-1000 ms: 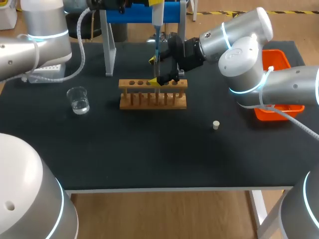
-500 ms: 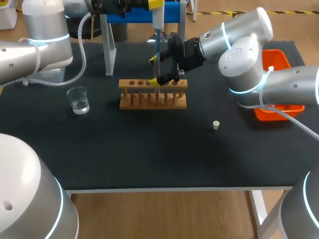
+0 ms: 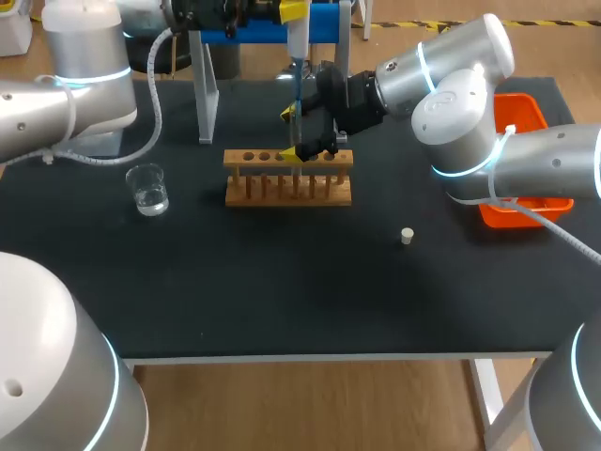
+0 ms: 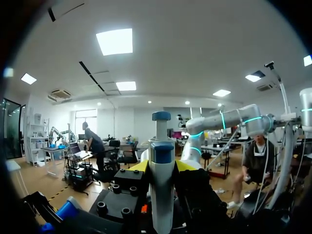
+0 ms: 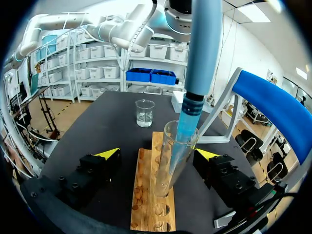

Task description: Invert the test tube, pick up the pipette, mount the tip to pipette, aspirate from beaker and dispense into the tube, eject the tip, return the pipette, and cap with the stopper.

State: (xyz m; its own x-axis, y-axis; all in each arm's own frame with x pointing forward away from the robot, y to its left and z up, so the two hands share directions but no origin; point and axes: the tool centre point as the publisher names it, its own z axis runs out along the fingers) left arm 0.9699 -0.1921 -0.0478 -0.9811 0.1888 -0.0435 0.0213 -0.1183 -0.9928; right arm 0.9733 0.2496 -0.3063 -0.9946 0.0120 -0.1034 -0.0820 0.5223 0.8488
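1 pip. tip in test tube

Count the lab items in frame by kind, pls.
beaker: 1
test tube rack: 1
test tube: 1
pipette: 1
stopper: 1
pipette stand: 1
orange bin: 1
Total: 7

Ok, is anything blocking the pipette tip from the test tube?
Nothing visible does. The pipette tip is inside the mouth of the test tube, which stands in the rack between the open fingers of the right pincer.
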